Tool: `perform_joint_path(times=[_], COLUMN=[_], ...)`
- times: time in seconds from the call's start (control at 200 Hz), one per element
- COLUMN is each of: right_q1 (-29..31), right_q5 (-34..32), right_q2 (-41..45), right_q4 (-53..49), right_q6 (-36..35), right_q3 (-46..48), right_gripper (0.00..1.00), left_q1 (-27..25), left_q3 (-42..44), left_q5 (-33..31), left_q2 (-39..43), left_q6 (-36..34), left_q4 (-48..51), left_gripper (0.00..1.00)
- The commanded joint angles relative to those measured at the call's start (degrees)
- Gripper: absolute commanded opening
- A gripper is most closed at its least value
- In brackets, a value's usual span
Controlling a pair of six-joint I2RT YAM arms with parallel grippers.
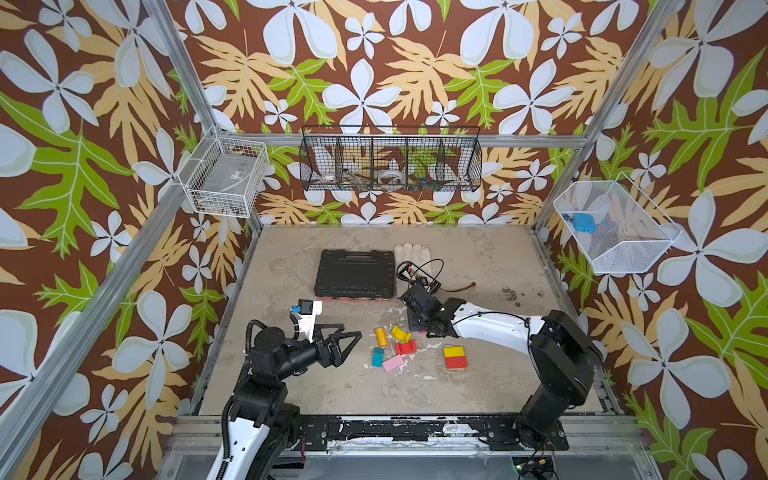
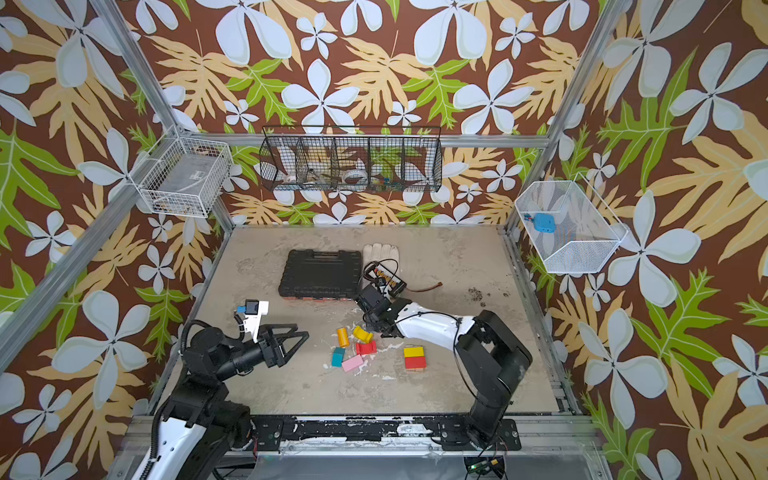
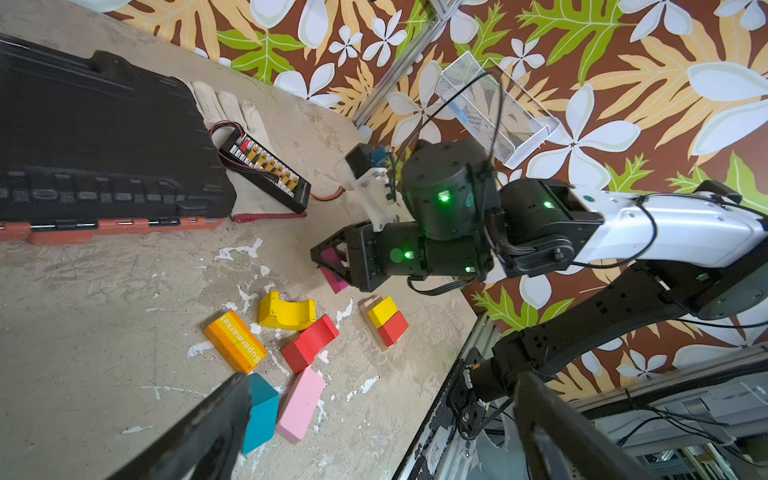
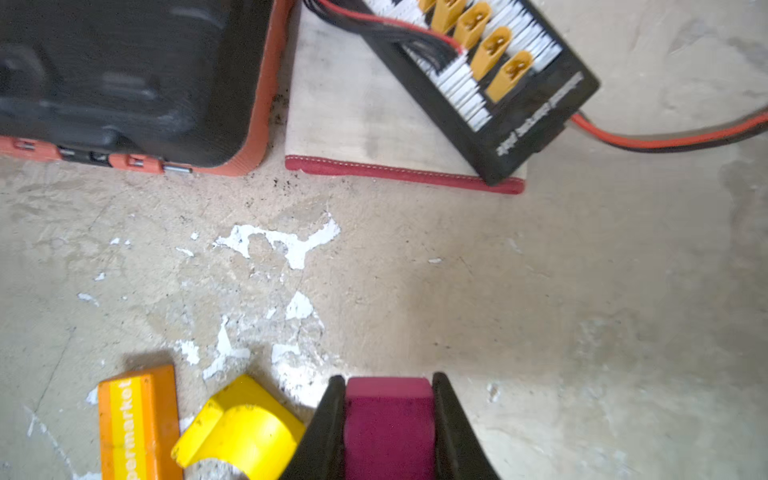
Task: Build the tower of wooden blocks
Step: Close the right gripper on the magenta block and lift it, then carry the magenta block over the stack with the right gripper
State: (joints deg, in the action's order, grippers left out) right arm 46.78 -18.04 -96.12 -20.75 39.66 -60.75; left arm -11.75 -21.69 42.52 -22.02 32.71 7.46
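Closest to the front, the left gripper (image 1: 351, 348) hangs with its two fingers spread wide and nothing between them, just beside the loose wood blocks. Next come the pink block (image 1: 393, 363) and the teal block (image 1: 377, 356), lying flat side by side. Off to the right sits a yellow and red pair (image 1: 455, 357) on a tan piece. It may be the start of the tower, but I cannot tell for sure. A bit further back lie the red arch (image 1: 405, 347), the orange block (image 1: 381, 337) and the yellow arch (image 1: 401, 333). Just past them the right gripper (image 4: 388, 378) is squeezed tight on a magenta block (image 4: 388, 428). I cannot tell if it is off the table (image 1: 478, 257) yet. Far back is the black case (image 1: 355, 272). So the job looks like it has only just begun: no tall tower stands, and almost every block has yet to be stacked
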Motion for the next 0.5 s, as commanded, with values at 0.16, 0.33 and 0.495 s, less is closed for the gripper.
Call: perform_joint_path(times=[0.16,0.33,0.495], right_q1=[0.06,-0.38,-1.86], right_q5=[-5.53,-7.64,-6.35], right_q2=[14.41,22.83,28.45], right_q4=[-6.77,-9.99,-9.46], right_q6=[-0.71,-1.37,-2.29], right_q3=[7.01,12.04,17.20], right_gripper=[0.27,0.27,0.29], left_q1=[-0.03,-0.03,0.03], left_q3=[0.16,0.16,0.25], left_q5=[0.55,0.98,0.46], left_q2=[0.70,0.13,0.89], left_q6=[-0.10,-0.18,-0.01], left_q4=[-1.75,-1.75,-1.75], left_gripper=[1.00,1.00,1.00])
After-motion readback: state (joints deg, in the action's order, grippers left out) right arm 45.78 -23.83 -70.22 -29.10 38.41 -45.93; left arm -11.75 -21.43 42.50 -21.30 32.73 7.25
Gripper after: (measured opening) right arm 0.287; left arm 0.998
